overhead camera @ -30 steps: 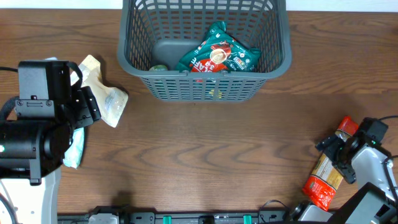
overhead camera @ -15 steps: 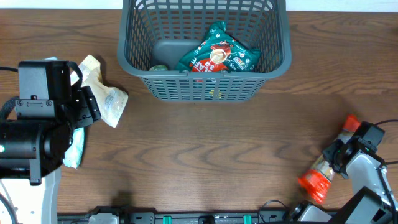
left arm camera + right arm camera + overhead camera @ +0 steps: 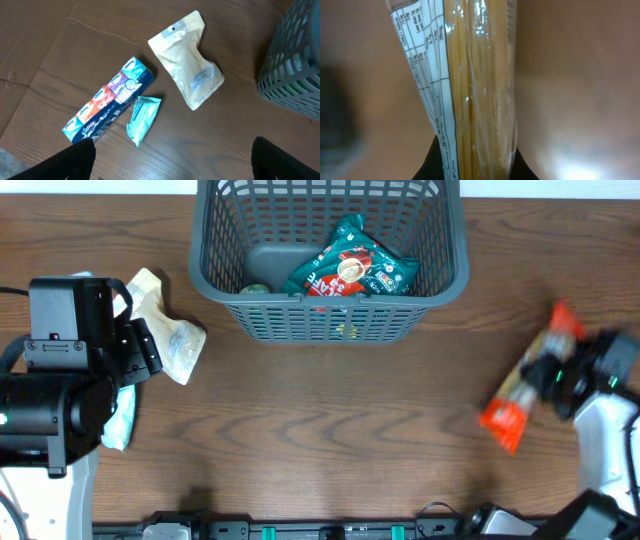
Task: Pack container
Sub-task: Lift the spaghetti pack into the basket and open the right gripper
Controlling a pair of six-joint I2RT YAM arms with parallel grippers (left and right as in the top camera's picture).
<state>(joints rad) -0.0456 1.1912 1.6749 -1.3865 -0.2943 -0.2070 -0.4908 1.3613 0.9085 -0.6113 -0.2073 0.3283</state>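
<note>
Grey basket (image 3: 300, 320) is laid lengthwise left-to-right; right of it, a slanted pasta packet (image 3: 508, 408) is clamped by the right gripper (image 3: 550, 375); the left gripper (image 3: 172, 150) is spread wide.

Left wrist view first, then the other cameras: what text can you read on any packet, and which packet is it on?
No text reads clearly.
Blue multipack: white script along its side, too small to read.
Pale pouch: grey label, unreadable.
Teal packet: print too small.
Spaghetti packet: table of fine print, blurred.
Green and red packet in the container: white lettering, not legible.
</note>
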